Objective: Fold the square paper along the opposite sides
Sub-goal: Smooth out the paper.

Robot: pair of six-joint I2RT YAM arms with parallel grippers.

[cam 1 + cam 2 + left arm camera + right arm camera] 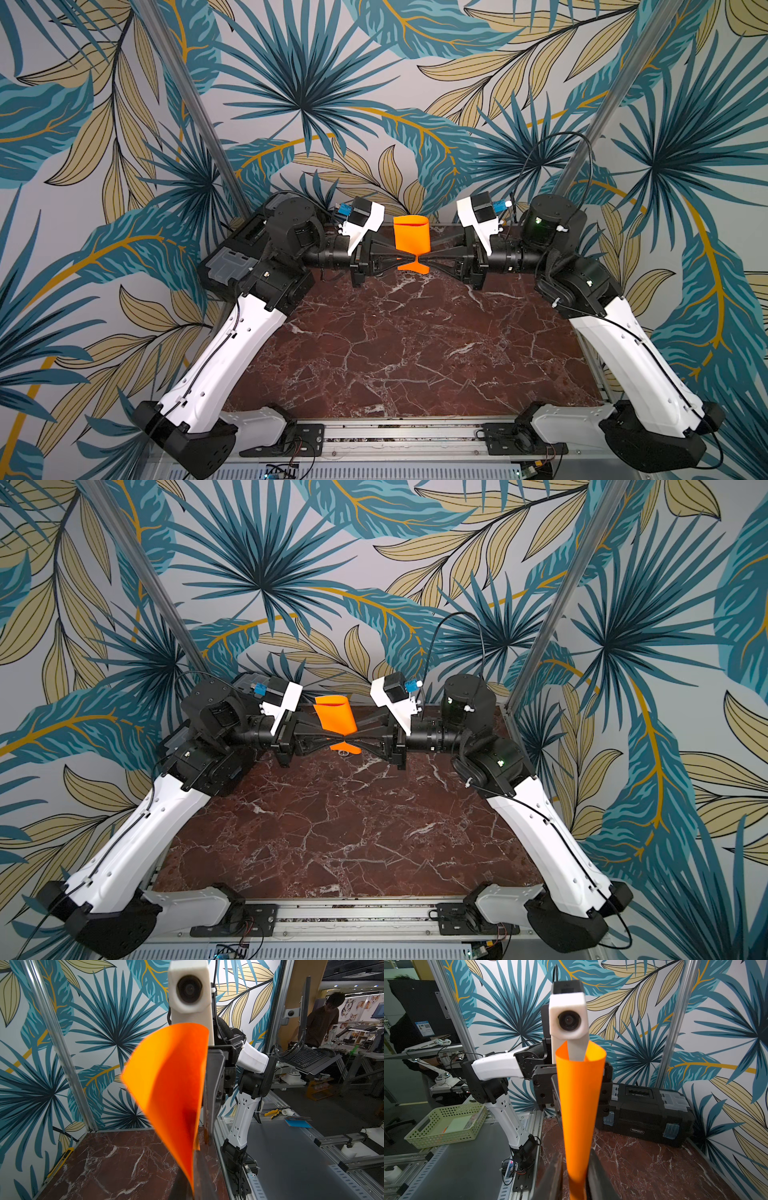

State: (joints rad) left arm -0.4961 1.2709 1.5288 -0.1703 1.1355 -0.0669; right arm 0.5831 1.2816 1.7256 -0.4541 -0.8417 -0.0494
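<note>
The square paper [409, 237] [334, 719] is bright orange and hangs in the air over the far edge of the marble table [415, 353], between my two arms. It is curled into a loop and pinched to a narrow waist where the grippers meet tip to tip. My left gripper [410, 261] [195, 1167] is shut on the sheet's edge, and the paper [166, 1084] bulges out past it. My right gripper [422, 261] [576, 1159] stands with its jaws close on both sides of the curled paper [579, 1095], pressing it.
A black toolbox [643, 1109] [232, 257] stands at the table's far left corner, behind the left arm. A yellow utility knife [60, 1159] lies along the table's edge. A green perforated basket [444, 1124] sits off the table. Aluminium posts rise at both far corners.
</note>
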